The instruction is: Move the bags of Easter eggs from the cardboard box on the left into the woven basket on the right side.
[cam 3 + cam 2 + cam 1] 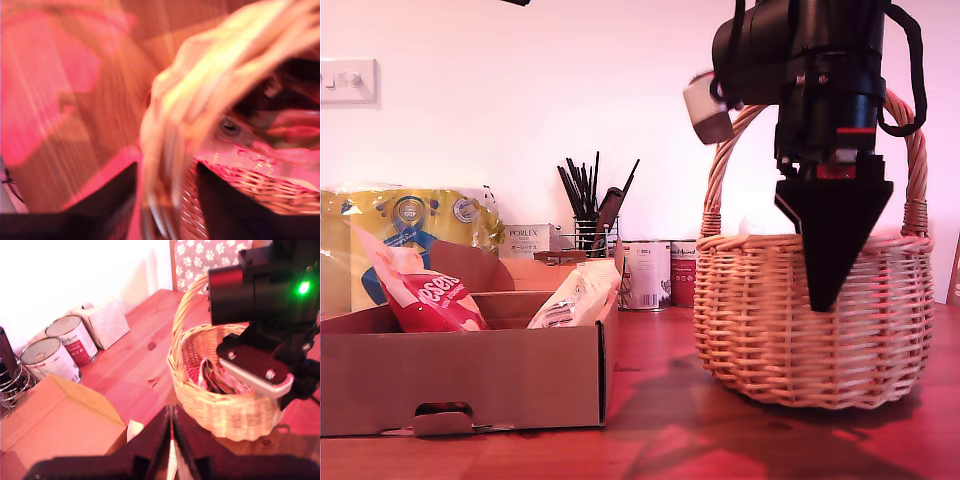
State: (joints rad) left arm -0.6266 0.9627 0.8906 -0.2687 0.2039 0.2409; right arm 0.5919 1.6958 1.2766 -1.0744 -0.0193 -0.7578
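— What are the task's things made of?

— The woven basket [810, 330] is round tan wicker with a tall arched handle. It stands on the reddish wooden table [650, 400] at the exterior view's right. The cardboard box [470, 375] is plain brown corrugated board with a punched tab in its front wall, at that view's left.

— And the bags?

— A crinkly red-and-white bag [430, 300] and a white bag [575, 298] lean upright in the box. Another crumpled bag [215, 380] lies inside the basket.

— Any writing?

— White letters on the red bag, only partly legible. A small carton [528, 240] behind reads "PORLEX". The print on the two tins [645, 275] is too small to read. A yellow-and-blue towel pack [410, 225] stands behind the box.

— Your claws?

— My second gripper [825, 295], black and wedge-shaped, hangs at the basket's rim, and its wrist view, badly blurred, shows the fingers apart. My first gripper [170, 412] has its fingers almost pressed together with a pale sliver in the slit. I cannot tell whether they pinch anything.
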